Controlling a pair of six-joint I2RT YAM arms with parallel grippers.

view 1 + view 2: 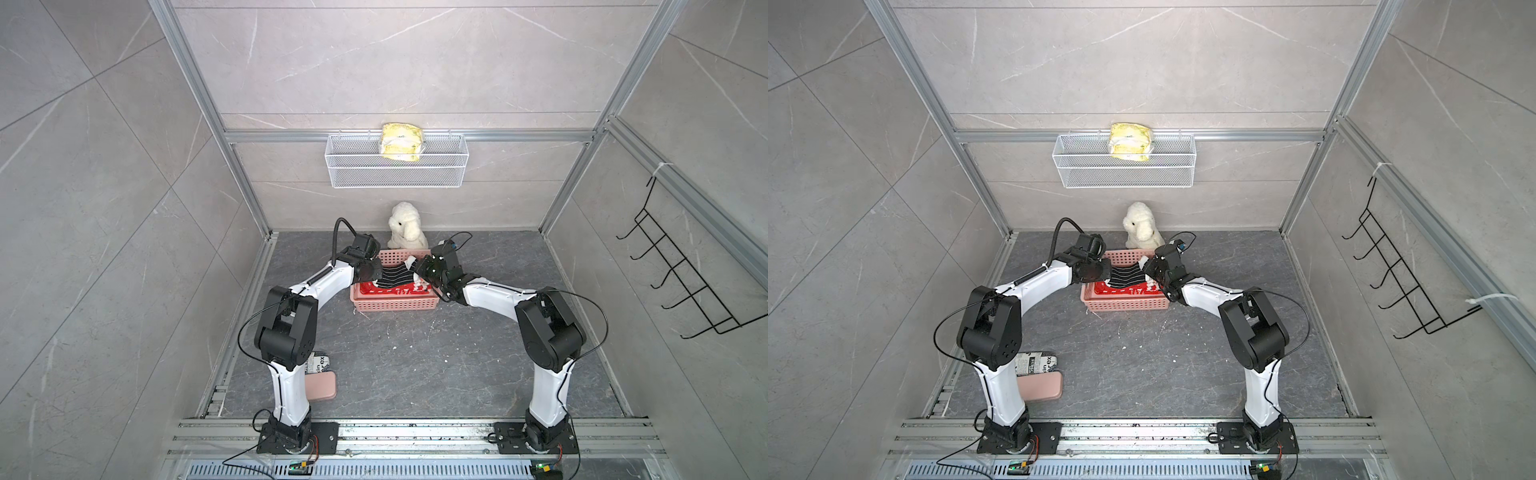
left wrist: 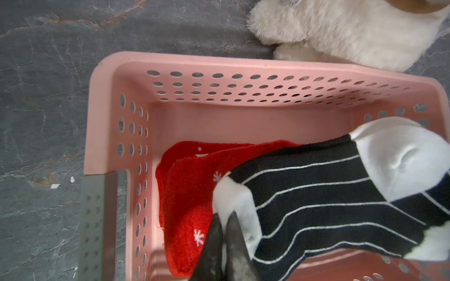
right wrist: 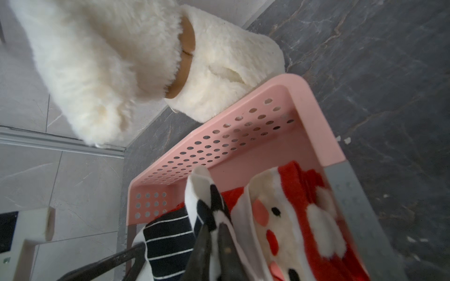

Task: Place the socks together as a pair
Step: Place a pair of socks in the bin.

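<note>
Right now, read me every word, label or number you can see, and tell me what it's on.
"kin": on the newsprint-patterned item.
"ex": same item, the line below; its other print is too small to read.
Yellow packet in the wire basket: print too blurred to read.

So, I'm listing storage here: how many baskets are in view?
2: a pink plastic basket on the floor; a white wire basket hung on the back wall.

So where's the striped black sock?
The black sock with thin white stripes is stretched between left fingers and right fingers, above the pink perforated plastic basket, centre of both top views.
</note>
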